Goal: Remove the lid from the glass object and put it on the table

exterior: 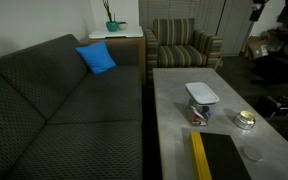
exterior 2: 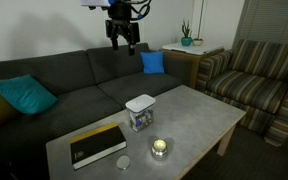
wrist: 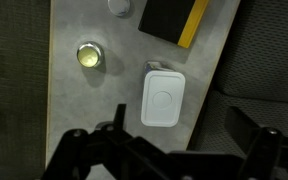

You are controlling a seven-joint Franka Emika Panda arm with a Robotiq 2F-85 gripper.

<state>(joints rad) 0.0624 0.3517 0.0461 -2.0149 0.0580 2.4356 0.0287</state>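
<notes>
The glass object [exterior 2: 139, 120] stands near the middle of the light-grey table [exterior 2: 199, 118], and it also shows in an exterior view [exterior: 200, 110]. The flat white lid [exterior 2: 139, 101] sits on top of it and shows in both exterior views [exterior: 201, 94]. In the wrist view the lid [wrist: 164, 100] is seen from straight above. My gripper [exterior 2: 122, 42] hangs high above the table, almost straight above the container, open and empty. In the wrist view its dark fingers [wrist: 177, 128] spread apart at the bottom edge.
A black and yellow book [exterior 2: 96, 145] lies on the table. A small round yellowish-topped item [exterior 2: 160, 148] and a faint clear disc are near it. A dark sofa [exterior 2: 74, 85] with blue cushions runs beside the table. A striped armchair [exterior 2: 259, 75] stands at its end.
</notes>
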